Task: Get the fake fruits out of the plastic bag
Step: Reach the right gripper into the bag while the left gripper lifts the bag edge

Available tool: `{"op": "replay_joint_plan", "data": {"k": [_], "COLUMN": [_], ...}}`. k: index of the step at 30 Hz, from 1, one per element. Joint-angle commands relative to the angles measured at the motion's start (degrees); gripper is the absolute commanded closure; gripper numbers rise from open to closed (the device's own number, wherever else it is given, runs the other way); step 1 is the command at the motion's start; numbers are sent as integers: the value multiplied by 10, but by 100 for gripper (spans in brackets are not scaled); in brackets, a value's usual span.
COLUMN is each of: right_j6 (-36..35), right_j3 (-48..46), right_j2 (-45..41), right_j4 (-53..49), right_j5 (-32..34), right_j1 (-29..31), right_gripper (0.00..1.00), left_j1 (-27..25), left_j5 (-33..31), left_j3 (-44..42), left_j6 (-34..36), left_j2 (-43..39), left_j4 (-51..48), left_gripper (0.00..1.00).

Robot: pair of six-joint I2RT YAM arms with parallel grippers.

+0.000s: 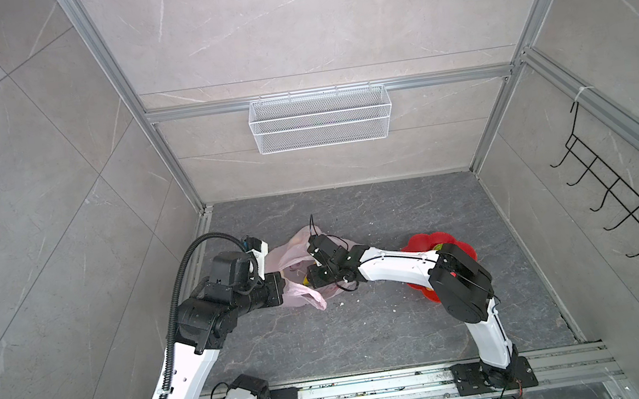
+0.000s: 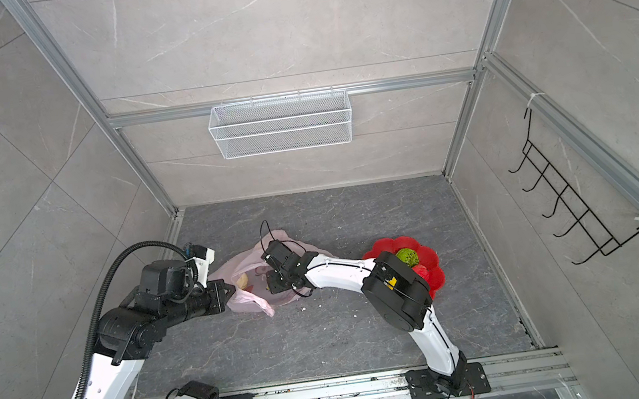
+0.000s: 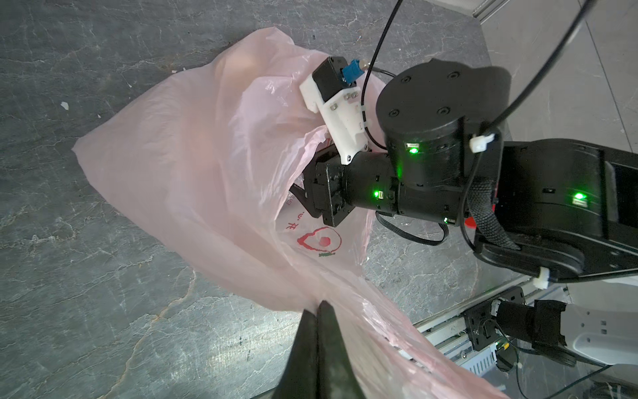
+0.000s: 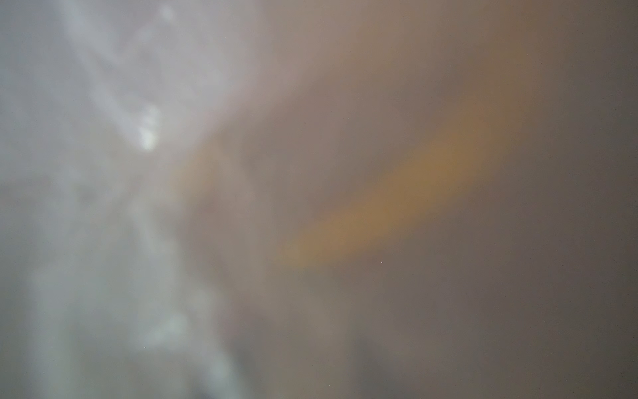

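My left hand (image 3: 318, 305) is pressed together on a fold of the plastic bag (image 3: 193, 165), pinching its near edge at the left of the desk (image 1: 368, 328); the bag lies crumpled left of centre, mouth open, its red fruit print showing; in a top view a cream lump (image 2: 241, 281) shows inside it, just beside my left hand; my right hand (image 3: 303, 202) reaches into the mouth from the right, its fingers half hidden by plastic, so I cannot tell whether they are spread or gripping; its wrist view is a blur with a yellowish curved smear (image 4: 397, 193); farther right, a bumpy green ball (image 2: 407, 256) sits on the red flower-shaped plate (image 2: 436, 267), well apart from the bag.
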Motion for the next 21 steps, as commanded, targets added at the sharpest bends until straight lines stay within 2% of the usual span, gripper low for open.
{"op": "replay_joint_plan", "data": {"k": [1,2,4,6,9,14,21], "right_j6": [17,18,18,18,20,27,33], "right_j3": [-6,-6,-6,-9,-24,-48,-74], "right_j2": [-23,-24,-25,-29,-41,-64,-100], "right_j4": [21,23,26,28,43,60,71], "right_j5": [-10,-14,-16,-14,-13,-11,1], "right_j1": [0,0,0,0,0,0,0], "right_gripper": [55,55,55,54,54,54,54], "left_j1": [3,3,3,3,3,3,3], "left_j5": [12,6,-13,-25,-45,-72,-8], "left_j3": [29,30,30,40,70,131,225], "left_j6": [21,23,22,24,30,46,135], "left_j2": [-3,0,9,25,50,93,209], "left_j4": [-16,-25,-39,-49,-60,-78,-147], "left_gripper": [100,97,77,62,49,41,36]}}
